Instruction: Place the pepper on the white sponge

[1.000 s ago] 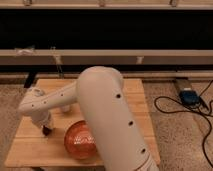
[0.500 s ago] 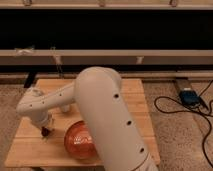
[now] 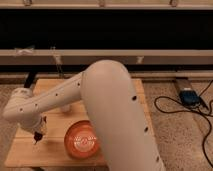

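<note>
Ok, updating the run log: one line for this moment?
gripper: low over table left | orange bowl: right of it, on table | pepper, white sponge: not made out

We see the hand (image 3: 37, 134) hanging low over the left part of the wooden table (image 3: 50, 156). Just to its right sits a round orange-red bowl (image 3: 82, 141). Behind the hand, farther back on the table, stands a clear cup (image 3: 65, 107). Well to the hand's right, off the table, a blue box (image 3: 189, 96) and black cables (image 3: 167, 111) lie on the speckled floor (image 3: 175, 145).
</note>
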`<state>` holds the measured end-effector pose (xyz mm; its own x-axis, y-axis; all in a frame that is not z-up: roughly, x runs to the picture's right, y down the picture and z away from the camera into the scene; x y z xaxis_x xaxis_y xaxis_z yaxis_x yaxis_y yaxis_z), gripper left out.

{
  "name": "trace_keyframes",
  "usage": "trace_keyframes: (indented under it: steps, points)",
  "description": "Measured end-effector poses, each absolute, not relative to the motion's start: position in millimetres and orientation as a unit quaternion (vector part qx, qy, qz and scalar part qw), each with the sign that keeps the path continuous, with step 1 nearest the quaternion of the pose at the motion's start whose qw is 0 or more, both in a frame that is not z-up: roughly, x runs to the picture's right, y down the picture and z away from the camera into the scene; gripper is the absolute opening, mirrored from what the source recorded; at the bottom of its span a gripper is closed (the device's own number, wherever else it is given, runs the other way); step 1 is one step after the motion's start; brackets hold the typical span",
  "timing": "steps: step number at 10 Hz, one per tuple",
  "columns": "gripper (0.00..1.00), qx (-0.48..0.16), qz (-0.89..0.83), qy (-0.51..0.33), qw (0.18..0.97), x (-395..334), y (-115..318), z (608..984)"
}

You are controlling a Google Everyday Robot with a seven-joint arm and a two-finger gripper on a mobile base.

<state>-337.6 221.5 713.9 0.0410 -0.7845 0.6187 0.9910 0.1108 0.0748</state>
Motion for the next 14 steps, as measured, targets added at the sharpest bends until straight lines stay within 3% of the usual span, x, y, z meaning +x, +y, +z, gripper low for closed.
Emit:
trace_keyframes:
  steps: [14]
  points:
    - [0.0, -0.311, -0.35, -0.185, 0.864, -19.8, 265.3, 682.6]
